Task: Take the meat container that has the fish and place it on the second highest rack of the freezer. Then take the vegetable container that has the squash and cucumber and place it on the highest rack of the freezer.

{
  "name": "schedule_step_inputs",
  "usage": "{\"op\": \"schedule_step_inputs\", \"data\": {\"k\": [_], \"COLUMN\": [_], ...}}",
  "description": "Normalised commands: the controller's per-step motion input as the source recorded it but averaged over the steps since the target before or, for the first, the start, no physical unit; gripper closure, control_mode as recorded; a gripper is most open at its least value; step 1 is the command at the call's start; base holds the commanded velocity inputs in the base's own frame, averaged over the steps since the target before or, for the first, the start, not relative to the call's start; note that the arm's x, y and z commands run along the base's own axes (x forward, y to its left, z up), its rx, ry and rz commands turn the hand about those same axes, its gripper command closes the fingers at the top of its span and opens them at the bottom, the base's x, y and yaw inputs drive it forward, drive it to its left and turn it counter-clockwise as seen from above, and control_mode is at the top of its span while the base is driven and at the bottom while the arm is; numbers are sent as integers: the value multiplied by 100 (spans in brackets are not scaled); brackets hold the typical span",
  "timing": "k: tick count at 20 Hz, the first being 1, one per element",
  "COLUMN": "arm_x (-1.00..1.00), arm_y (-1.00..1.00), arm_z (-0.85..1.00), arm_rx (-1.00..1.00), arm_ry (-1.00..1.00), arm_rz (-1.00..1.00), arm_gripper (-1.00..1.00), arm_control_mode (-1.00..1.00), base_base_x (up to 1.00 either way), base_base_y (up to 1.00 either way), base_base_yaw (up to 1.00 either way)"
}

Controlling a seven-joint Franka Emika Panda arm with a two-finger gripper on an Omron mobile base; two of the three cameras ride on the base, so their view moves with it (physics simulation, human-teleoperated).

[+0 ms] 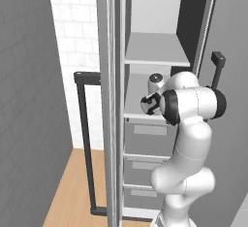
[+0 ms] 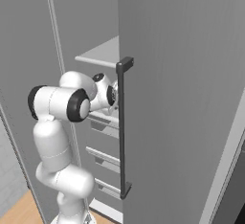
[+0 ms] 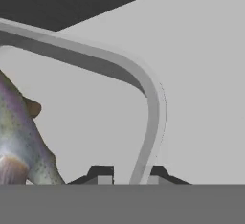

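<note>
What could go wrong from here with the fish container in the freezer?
1. The gripper straddles the container rim. If the arm backs out before the jaws clear it, a fingertip could hook the rim and drag the container and fish off the shelf.
2. The wrist sits close beside the black handle in the right base view, so a careless retreat might clip it.

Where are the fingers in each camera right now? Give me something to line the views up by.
Left base view: the fingers are mid-frame, at the lower shelf.
Right base view: left of centre, tucked just behind the black door handle.
Hand view: bottom centre, either side of the tray rim, with the fish at left.
Shared landmark: the upper shelf just above them.
</note>
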Motion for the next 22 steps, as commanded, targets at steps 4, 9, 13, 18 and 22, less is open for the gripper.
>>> {"op": "schedule_step_inputs", "data": {"k": [4, 9, 13, 18, 22], "arm_x": [0, 0, 0, 0, -72], "arm_y": [0, 0, 0, 0, 15], "arm_z": [0, 0, 0, 0, 0], "arm_rx": [0, 0, 0, 0, 0], "arm_ry": [-1, 0, 0, 0, -22], "arm_rz": [0, 0, 0, 0, -9], "arm_gripper": [100, -100, -100, -100, -100], "arm_control_mode": [-100, -100, -100, -100, -100], "base_base_x": [0, 0, 0, 0, 0], "base_base_y": [0, 0, 0, 0, 0], "base_base_yaw": [0, 0, 0, 0, 0]}}
